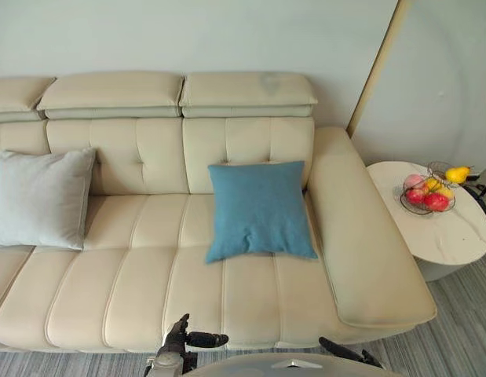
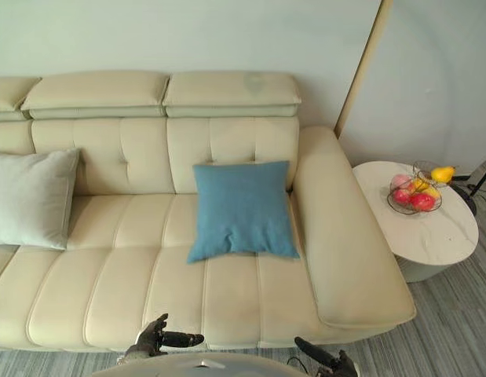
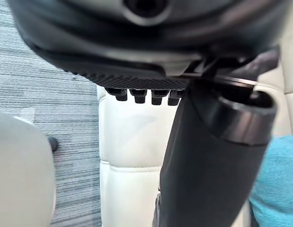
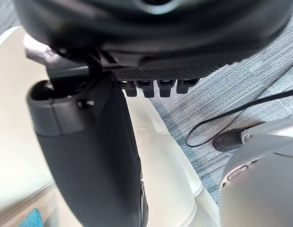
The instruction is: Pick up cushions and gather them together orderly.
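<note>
Grey cushion (image 1: 38,196), partly cut off, is sitting at the sofa's (image 1: 148,283) left end; blue cushion (image 1: 258,208) is leaning by the right armrest. Left hand (image 1: 177,338) and half-cropped right hand (image 1: 346,353) are hanging before the sofa, loose-fingered, empty.

A home living room: a long cream leather sofa (image 1: 188,259) with tufted back and padded headrests stands against a plain pale wall (image 1: 227,35), with a blue cushion (image 1: 258,208) and a grey cushion (image 1: 38,196) on its seat. Beside its arm is a small round worktop (image 1: 454,232) with fruit (image 1: 435,201) in a wire basket (image 1: 407,207) (apples, a pear). The floor (image 1: 462,330) is grey striped carpet.
</note>
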